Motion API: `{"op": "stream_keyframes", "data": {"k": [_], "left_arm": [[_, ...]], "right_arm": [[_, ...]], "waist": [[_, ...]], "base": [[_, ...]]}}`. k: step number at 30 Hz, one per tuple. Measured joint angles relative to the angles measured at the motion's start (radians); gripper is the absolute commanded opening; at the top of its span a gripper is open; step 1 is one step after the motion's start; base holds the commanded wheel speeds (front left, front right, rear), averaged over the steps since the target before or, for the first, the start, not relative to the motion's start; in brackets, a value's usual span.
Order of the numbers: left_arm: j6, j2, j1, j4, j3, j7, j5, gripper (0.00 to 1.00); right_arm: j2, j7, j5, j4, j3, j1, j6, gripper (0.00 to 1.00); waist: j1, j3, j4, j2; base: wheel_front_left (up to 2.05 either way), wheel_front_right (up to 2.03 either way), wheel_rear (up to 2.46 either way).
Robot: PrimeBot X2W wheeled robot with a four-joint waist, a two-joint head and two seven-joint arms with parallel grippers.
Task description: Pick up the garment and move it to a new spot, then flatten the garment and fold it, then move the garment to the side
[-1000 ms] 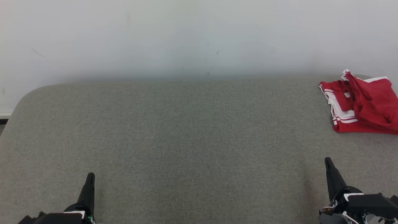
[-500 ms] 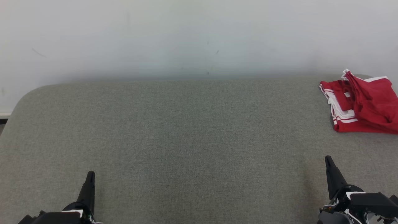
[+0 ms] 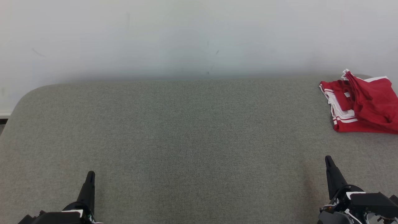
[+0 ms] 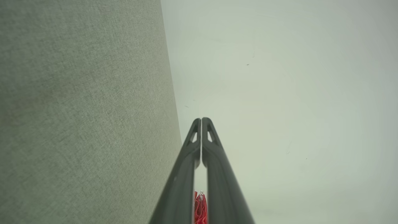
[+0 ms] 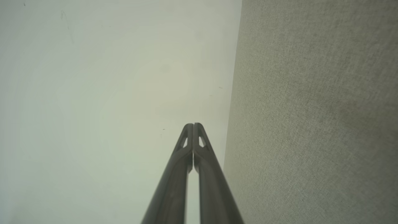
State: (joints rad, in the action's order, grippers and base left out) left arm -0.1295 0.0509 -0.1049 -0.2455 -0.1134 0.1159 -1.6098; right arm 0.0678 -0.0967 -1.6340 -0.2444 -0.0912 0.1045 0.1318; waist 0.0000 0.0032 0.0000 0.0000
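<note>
Nearest the robot, at the lower left of the head view, the left pincer (image 3: 90, 173) hangs over the near part of the grey cloth-covered table (image 3: 199, 140). Its two dark fingers (image 4: 186, 161) are pressed together at the tips and pinch nothing, as its own wrist view shows plainly. At the lower right, the right pincer (image 3: 327, 159) is in the same state, tip against tip with nothing between, pointing away from the robot and leaning slightly left. The wide middle of the table lies beyond both. Farther off, at the far right corner of the table and just short of the pale wall (image 3: 199, 37), lies the garment (image 3: 363, 105), red with white stripes. It sits in a low, loosely layered heap with one ridge of cloth standing up along its top. Its right part is cut off by the edge of the picture, so its long axis cannot be told for sure; the striped left edge runs from near to far. The heap lies ahead of the right pincer and a little to its right, apart from it, and well apart from the left pincer, across nearly the whole table. By that layout the right arm looks the nearer one for any reach, going forward and slightly outward. Whether the heap is already folded and set aside cannot be told.
</note>
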Motion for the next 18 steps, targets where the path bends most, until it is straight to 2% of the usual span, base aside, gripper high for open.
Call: {"op": "stream_keyframes", "data": {"k": [18], "left_arm": [[0.0, 0.0, 0.0, 0.0, 0.0, 0.0, 0.0, 0.0]], "right_arm": [[-0.003, -0.003, 0.006, 0.0, -0.004, 0.0, 0.0, 0.0]], "waist": [[0.0, 0.0, 0.0, 0.0]], "base": [[0.0, 0.0, 0.0]]}}
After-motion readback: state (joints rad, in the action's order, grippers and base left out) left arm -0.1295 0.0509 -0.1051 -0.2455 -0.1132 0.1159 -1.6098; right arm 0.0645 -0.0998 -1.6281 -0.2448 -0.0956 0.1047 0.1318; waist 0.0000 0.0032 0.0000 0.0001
